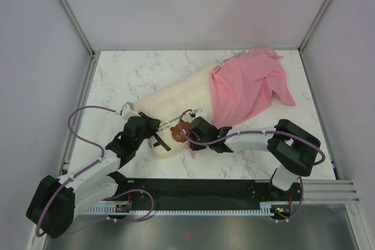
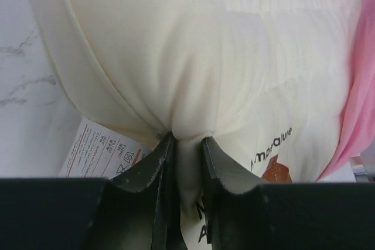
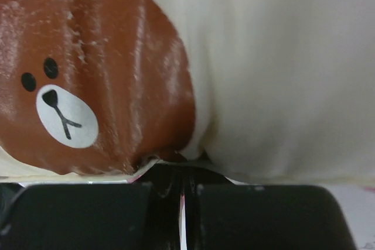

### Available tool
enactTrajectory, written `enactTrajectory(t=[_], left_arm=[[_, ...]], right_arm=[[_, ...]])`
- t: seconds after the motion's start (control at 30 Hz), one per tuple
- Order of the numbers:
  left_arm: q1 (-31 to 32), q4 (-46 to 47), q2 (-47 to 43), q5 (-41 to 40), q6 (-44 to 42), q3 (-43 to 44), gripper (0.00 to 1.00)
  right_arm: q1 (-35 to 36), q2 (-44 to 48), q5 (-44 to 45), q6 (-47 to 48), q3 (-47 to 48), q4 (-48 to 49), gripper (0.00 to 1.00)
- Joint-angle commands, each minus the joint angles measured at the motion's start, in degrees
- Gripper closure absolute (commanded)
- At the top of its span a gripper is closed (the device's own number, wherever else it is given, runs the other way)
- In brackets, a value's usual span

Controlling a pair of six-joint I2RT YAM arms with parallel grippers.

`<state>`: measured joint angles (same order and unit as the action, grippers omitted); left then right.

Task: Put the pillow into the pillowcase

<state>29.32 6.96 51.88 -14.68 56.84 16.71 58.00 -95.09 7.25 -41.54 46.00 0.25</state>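
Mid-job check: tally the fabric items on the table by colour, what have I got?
Cream: 1, the pillow
Pink: 1, the pillowcase
Total: 2

The pillow (image 1: pixel 176 105) lies diagonally on the marble desk (image 1: pixel 129 74). Its near-left end is exposed and its far-right end sits inside the pillowcase (image 1: pixel 249 86). The pillowcase is rumpled, with loose fabric spread toward the far-right corner of the desk. The left claw (image 1: pixel 155 136) contacts the near-left end of the pillow. The right claw (image 1: pixel 192 127) contacts the near edge of the pillow, just right of the bear face (image 1: pixel 177 133). The two claws stand close together, one on each side of the bear face.
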Motion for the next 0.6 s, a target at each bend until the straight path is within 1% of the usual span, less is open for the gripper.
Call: enactTrajectory(t=[0.0, 0.1, 0.13, 0.2, 0.23, 0.27, 0.3, 0.33, 0.37, 0.4, 0.43, 0.47, 0.5, 0.57], left_arm=[[7.67, 4.73, 4.02, -1.66, 4.51, 5.17, 0.72], [9.0, 4.73, 4.2, -3.08, 4.77, 4.83, 0.71], [9.0, 4.55, 3.67, -3.51, 4.51, 4.39, 0.71], [9.0, 3.68, 1.74, -4.74, 3.9, 3.68, 0.71], [9.0, 3.24, 1.04, -5.18, 2.94, 3.59, 0.71], [9.0, 2.71, 0.42, -5.62, 2.23, 4.03, 0.71], [9.0, 0.97, -0.8, -5.89, 1.44, 4.47, 0.69], [9.0, -0.01, -1.25, -6.32, -0.13, 4.82, 0.68], [9.0, -1.24, -1.86, -7.37, -1.11, 5.87, 0.64], [9.0, -3.86, -2.65, -8.34, -2.07, 6.49, 0.59], [8.91, -5.63, -3.09, -9.31, -3.65, 7.02, 0.52], [8.91, -7.47, -3.45, -12.01, -4.01, 8.24, 0.34], [8.74, -11.84, -4.15, -13.17, -4.1, 8.95, 0.27], [6.9, -13.37, -4.68, -12.84, -6.38, 10.0, 0.17]], right_arm=[[2.56, 0.07, -8.22, -1.79, 3.31, 2.12, 1.0], [1.6, 3.23, -6.38, 0.13, 2.7, -0.15, 1.0], [0.81, 5.68, -6.45, 0.75, 2.43, -0.16, 1.0], [0.01, 8.94, -7.16, 2.85, 1.82, -3.49, 1.0], [-0.95, 9.74, -8.9, 3.91, 2.08, -4.9, 0.95], [-1.39, 10.36, -9.61, 4.97, 2.6, -6.91, 0.62], [-1.66, 12.02, -7.97, 6.28, 4.26, -11.89, 0.45], [-2.09, 13.16, -6.21, 8.38, 5.06, -14.46, 0.29], [-2.45, 14.39, -4.02, 9.36, 6.72, -16.93, 0.27], [-3.23, 17.28, -1.56, 10.33, 7.52, -21.04, 0.26], [-5.16, 18.7, -0.4, 12.08, 8.4, -22.82, 0.25], [-6.13, 20.02, 0.39, 12.97, 10.41, -25.97, 0.25], [-8.14, 22.21, 1.79, 13.76, 11.56, -27.31, 0.25], [-9.74, 23.28, 5.04, 16.21, 15.32, -30.12, 0.25]])
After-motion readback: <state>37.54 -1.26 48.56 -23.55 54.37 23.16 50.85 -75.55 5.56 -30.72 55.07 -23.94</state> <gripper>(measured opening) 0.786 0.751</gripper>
